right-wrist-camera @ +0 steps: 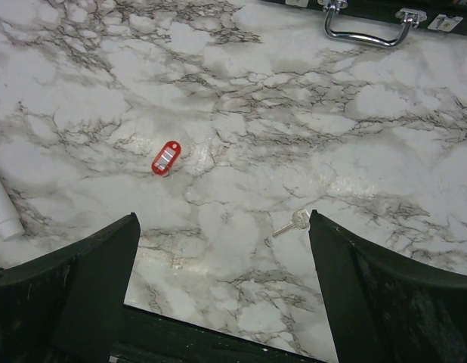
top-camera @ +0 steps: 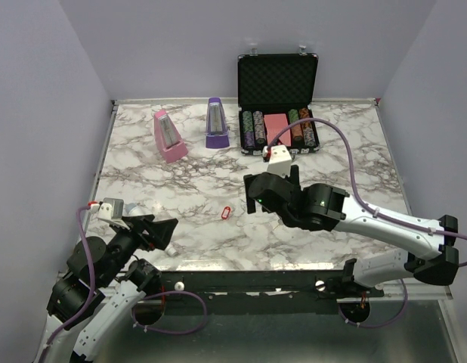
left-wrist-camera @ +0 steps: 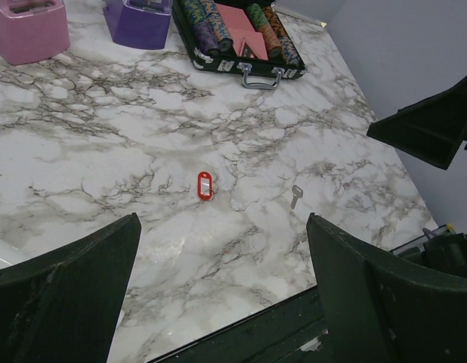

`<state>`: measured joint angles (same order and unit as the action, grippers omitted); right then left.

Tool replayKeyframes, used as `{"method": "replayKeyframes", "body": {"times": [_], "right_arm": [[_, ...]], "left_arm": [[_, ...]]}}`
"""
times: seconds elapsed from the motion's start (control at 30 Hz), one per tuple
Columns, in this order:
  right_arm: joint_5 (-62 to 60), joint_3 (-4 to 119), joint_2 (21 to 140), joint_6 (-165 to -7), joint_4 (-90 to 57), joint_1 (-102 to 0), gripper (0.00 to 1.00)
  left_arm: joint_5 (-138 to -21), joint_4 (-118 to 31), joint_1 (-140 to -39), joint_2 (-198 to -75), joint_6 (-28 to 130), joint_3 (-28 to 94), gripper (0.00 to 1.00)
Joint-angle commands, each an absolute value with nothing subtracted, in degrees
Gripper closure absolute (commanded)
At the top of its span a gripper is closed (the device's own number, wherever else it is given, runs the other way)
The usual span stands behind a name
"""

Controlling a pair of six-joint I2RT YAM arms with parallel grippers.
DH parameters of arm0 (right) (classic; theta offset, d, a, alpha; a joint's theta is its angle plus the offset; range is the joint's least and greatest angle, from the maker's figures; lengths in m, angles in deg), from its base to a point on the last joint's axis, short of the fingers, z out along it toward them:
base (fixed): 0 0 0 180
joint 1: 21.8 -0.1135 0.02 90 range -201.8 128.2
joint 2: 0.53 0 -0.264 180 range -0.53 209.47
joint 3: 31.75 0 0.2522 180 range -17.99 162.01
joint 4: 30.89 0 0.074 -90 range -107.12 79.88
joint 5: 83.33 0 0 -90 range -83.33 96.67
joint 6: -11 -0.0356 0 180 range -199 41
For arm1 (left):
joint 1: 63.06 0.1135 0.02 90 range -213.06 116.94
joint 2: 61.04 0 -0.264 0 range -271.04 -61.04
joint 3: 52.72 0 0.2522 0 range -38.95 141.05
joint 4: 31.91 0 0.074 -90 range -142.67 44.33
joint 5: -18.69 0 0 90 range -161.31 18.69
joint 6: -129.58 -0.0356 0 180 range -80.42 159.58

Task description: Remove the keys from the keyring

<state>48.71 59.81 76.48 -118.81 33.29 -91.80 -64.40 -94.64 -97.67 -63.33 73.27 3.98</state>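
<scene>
Our right gripper [right-wrist-camera: 224, 219] hangs released over the marble surface [right-wrist-camera: 354, 151], its fingers spread wide with nothing between them. Below it, close to one finger, we see a single key [right-wrist-camera: 292, 224] lying flat. It is apart from the red keyring [right-wrist-camera: 165, 156], which rests near the middle of the surface's near half. Our left gripper [left-wrist-camera: 222, 227] is likewise released and empty at the near left corner. A chip case [top-camera: 277, 128] stands open at the far edge.

Red oblong keyring [right-wrist-camera: 165, 157] lying flat; silvery key [right-wrist-camera: 292, 224] detached, flat, near it, not touching.
</scene>
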Motion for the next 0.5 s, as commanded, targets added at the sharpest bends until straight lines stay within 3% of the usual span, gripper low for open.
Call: {"method": "replayKeyframes", "body": {"times": [0.0,0.47], "right_arm": [[47.28,57.95,72.16,-121.27,32.44,-91.41,0.0],[53.86,48.19,57.22,-128.3,29.81,-91.41,0.0]], "left_arm": [[-63.49,-93.75,-97.87,-63.76,73.24,3.58,0.01],[-63.67,-93.48,-97.87,-65.44,72.89,3.5,0.01]]}}
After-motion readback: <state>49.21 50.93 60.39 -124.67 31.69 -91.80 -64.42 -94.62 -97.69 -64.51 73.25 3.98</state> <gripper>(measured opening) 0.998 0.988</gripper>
